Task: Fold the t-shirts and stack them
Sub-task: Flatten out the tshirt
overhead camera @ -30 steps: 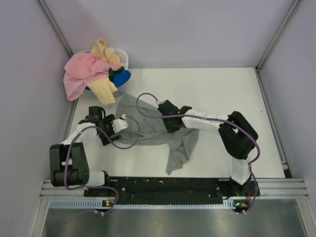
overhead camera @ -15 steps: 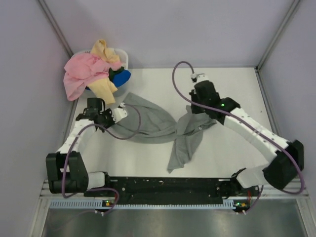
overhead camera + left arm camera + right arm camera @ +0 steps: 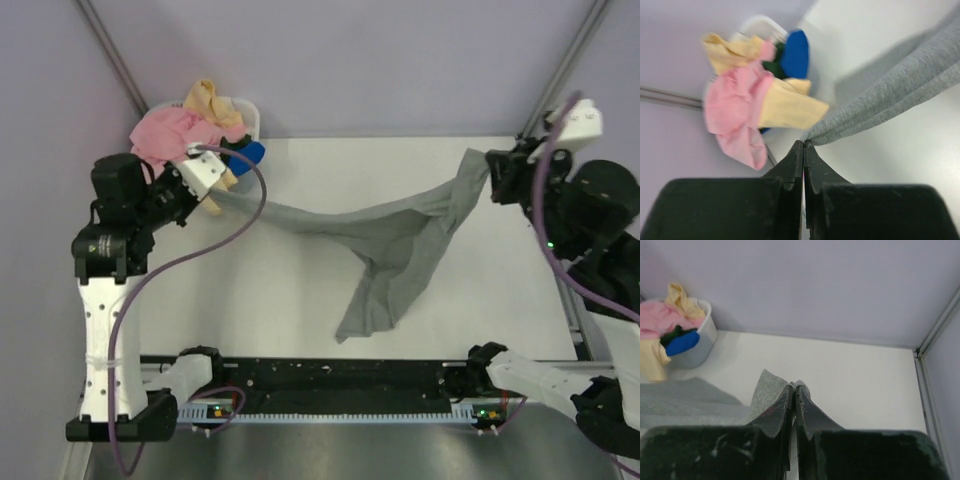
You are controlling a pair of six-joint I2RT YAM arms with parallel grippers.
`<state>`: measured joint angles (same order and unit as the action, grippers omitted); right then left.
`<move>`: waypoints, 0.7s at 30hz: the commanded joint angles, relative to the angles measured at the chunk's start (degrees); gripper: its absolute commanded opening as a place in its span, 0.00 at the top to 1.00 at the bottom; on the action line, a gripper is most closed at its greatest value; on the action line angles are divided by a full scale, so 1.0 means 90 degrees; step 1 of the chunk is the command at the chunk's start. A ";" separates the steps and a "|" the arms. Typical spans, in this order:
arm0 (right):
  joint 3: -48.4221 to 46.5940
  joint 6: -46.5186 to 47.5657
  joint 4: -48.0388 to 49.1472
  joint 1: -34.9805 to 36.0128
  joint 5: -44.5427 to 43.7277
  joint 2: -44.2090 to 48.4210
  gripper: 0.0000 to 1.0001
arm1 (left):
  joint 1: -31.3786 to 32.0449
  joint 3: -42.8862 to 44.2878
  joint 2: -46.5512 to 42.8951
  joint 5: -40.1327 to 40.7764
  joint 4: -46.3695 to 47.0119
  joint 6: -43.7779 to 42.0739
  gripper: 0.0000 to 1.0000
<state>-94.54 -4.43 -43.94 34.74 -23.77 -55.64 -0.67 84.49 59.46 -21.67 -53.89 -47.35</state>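
Above the table (image 3: 290, 290), grey t-shirt (image 3: 395, 235) is hanging stretched between both arms.
Left gripper (image 3: 213, 196) is pinching one end beside the basket (image 3: 250, 118); right gripper (image 3: 491, 168) is clamping the other.

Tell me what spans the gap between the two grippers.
The grey t-shirt, pinched by left gripper and right gripper, hangs stretched between them; top view shows it.
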 commanded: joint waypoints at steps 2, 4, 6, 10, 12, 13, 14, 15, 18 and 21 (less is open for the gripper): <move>-0.1495 0.0433 -0.0634 0.0017 -0.0338 0.0449 1.00 | 0.0006 0.2280 -0.0298 -0.0247 -0.0945 0.0827 1.00; -0.1876 0.0433 -0.0926 0.0026 -0.0318 0.0508 1.00 | 0.0006 0.2729 -0.0386 -0.0404 -0.1160 0.0915 1.00; -0.2073 0.0423 -0.1132 0.0017 -0.0337 0.0537 1.00 | 0.0006 0.2965 -0.0406 -0.0541 -0.1278 0.1042 1.00; -0.1918 0.0433 -0.1153 0.0017 -0.0581 0.0411 1.00 | 0.0006 0.2655 -0.0367 -0.0678 -0.1162 0.1189 1.00; -0.1713 0.0453 -0.1104 0.0027 -0.0776 0.0139 1.00 | 0.0006 0.2372 -0.0231 -0.0455 -0.0850 0.1345 1.00; -0.1596 0.0453 -0.1017 0.0027 -0.0951 -0.0047 1.00 | 0.0006 0.2235 -0.0143 -0.0318 -0.0636 0.1461 1.00; -0.1460 0.0791 -0.0861 0.0017 -0.1107 -0.0213 1.00 | -0.0004 0.2079 -0.0016 -0.0162 -0.0372 0.1588 1.00; -0.1323 0.0949 -0.0666 -0.0051 -0.1215 -0.0437 1.00 | 0.0006 0.1952 0.0111 -0.0102 -0.0167 0.1706 1.00; -0.1379 0.0641 -0.0342 -0.1228 0.0105 -0.1217 1.00 | 0.0006 0.1853 0.0706 -0.0160 0.0487 0.2067 1.00; -0.1808 -0.0180 -0.0022 -0.2713 0.1768 -0.2155 1.00 | 0.0045 0.1853 0.1379 -0.0171 0.1423 0.2662 1.00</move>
<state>-107.72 0.23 -49.65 23.55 -23.66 -65.12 -0.62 101.75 65.36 -24.45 -55.59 -31.27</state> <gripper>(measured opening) 0.009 0.007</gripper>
